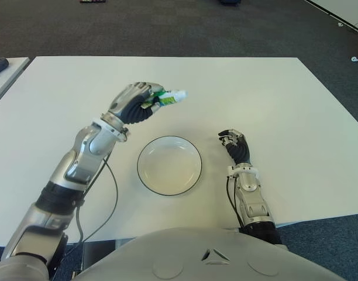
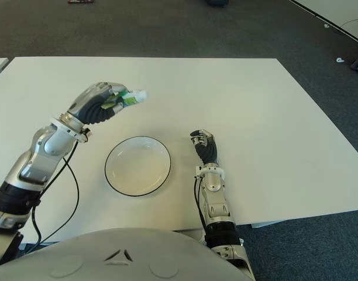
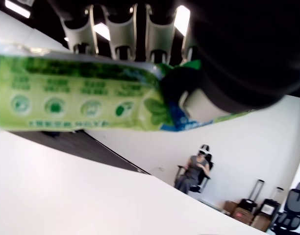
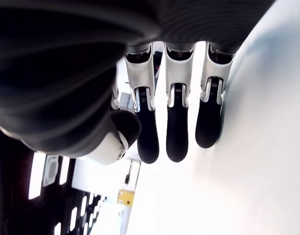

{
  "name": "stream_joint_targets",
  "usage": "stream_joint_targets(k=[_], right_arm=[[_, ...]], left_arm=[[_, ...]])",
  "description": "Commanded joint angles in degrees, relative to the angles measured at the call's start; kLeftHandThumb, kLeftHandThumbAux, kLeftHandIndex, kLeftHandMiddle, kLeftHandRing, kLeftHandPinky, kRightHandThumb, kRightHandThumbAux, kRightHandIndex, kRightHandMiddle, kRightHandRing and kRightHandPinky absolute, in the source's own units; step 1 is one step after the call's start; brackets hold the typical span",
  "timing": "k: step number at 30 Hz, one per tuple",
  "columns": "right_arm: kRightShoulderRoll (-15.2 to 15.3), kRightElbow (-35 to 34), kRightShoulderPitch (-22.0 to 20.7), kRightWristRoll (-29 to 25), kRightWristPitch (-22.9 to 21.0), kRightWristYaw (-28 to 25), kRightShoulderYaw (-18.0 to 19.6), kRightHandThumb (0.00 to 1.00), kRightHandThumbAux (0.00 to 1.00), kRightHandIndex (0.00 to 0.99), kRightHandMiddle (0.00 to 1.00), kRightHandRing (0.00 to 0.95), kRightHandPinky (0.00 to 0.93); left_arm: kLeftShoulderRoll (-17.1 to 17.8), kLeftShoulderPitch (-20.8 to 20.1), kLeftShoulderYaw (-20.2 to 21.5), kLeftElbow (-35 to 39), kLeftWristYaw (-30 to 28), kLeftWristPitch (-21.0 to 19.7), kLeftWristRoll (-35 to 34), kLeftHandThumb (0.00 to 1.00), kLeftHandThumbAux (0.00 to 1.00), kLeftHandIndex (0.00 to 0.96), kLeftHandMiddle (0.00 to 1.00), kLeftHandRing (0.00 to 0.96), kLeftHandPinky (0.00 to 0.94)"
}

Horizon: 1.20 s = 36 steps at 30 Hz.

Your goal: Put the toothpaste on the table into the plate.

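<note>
Left hand (image 1: 134, 103) fingers closed around green-and-white toothpaste tube (image 1: 167, 98), seemingly above white worktop (image 1: 272, 99), beyond round white dark-rimmed plate (image 1: 169, 164). Right hand (image 1: 236, 144) beside plate, fingers loosely curled, empty.

— What's the tube (image 3: 86, 95) like?
— Soft glossy plastic, printed green, with a white cap. It's gripped in the left hand (image 1: 134, 103), whose shell is silvery metallic-looking with dark matt fingers.
— And the plate (image 1: 169, 165)?
— Smooth, glazed-looking white with a thin dark rim.
— The table (image 1: 272, 99)?
— Matt, smooth, off-white.
— The right hand (image 1: 236, 144)?
— Dark matt fingers (image 4: 175, 132), glossy pale joints. The floor (image 1: 167, 29) looks like rough dark carpet.
</note>
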State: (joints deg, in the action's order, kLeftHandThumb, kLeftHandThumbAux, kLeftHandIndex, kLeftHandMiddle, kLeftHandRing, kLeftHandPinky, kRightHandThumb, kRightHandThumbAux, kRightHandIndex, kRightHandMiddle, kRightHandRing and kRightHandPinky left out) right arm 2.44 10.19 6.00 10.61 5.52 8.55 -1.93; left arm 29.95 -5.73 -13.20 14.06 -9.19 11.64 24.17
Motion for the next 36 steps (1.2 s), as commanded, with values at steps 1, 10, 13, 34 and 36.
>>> stream_joint_targets(k=[1,10,13,34,36], right_arm=[[-0.19,0.18,-0.47,-0.07,-0.86,0.05,0.06,0.715,0.732,0.419,0.420,0.399,0.408],[-0.27,0.28,-0.47,-0.25,-0.80,-0.10,0.07,0.715,0.733,0.419,0.417,0.394,0.398],[-0.27,0.30,-0.47,-0.23,-0.85,-0.08,0.07,0.715,0.733,0.419,0.416,0.392,0.396],[-0.31,-0.35,0.21,0.27,-1.18,0.24,-0.06,0.713,0.733,0.418,0.413,0.394,0.406],[-0.35,-0.31,0.27,0.23,-1.03,0.27,-0.05,0.713,0.733,0.418,0.414,0.395,0.407]], left_arm=[[-0.49,1.62,-1.60,2.26,-4.88,0.18,-2.60,0.733,0.695,0.444,0.810,0.803,0.766],[0.31,2.34,-5.69,-0.59,-11.30,6.97,-4.19,0.724,0.699,0.443,0.797,0.786,0.768],[0.37,2.26,-6.79,-1.88,-12.62,8.45,-3.26,0.723,0.700,0.443,0.793,0.781,0.760],[-1.23,1.36,-15.14,-13.48,-10.44,17.56,11.73,0.714,0.707,0.438,0.787,0.793,0.807],[-1.78,1.15,-15.77,-15.37,-9.13,17.95,13.32,0.714,0.707,0.438,0.791,0.798,0.813]])
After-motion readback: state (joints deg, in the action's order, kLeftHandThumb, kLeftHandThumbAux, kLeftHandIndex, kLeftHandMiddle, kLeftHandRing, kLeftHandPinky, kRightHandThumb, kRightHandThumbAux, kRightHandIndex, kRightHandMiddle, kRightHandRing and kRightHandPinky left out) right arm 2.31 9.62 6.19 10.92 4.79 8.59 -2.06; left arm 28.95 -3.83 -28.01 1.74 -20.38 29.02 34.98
